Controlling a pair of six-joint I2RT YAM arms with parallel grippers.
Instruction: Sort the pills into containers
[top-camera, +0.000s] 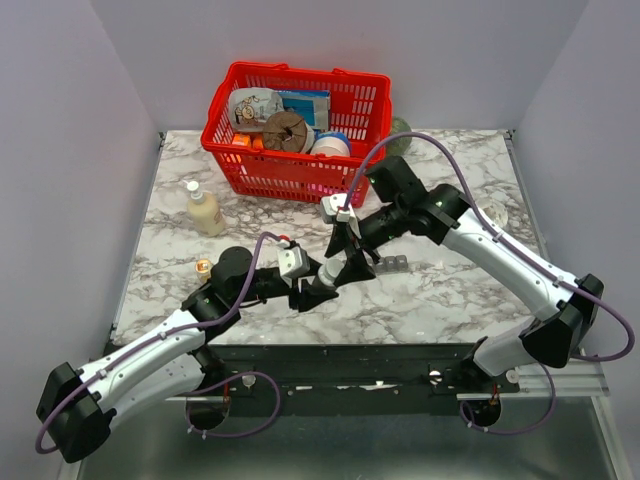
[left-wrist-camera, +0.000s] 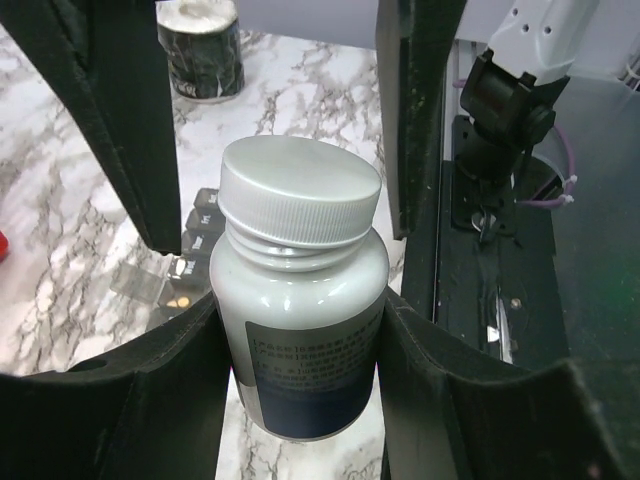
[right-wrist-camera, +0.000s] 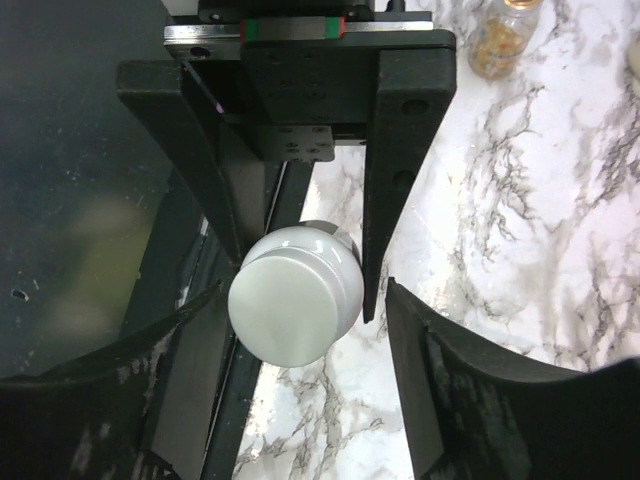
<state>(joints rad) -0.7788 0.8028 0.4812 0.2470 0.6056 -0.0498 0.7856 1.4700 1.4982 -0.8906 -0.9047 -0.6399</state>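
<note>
left gripper clamps the pill bottle, right gripper sits open around its cap — i'd close square on the cap, then twist. containers lie on the table just beside.

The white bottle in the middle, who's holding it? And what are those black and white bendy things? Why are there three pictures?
The bendy things are two robot arms, a left arm and a right arm, bolted at the table's near edge. One picture looks down from above; the other two come from small cameras on each wrist, so you see each hand's own fingers up close. The left hand grips the bottle by its body. The right hand is open, its fingers either side of the cap without touching. On the table stand a red basket full of things and a dark pill box.
</note>
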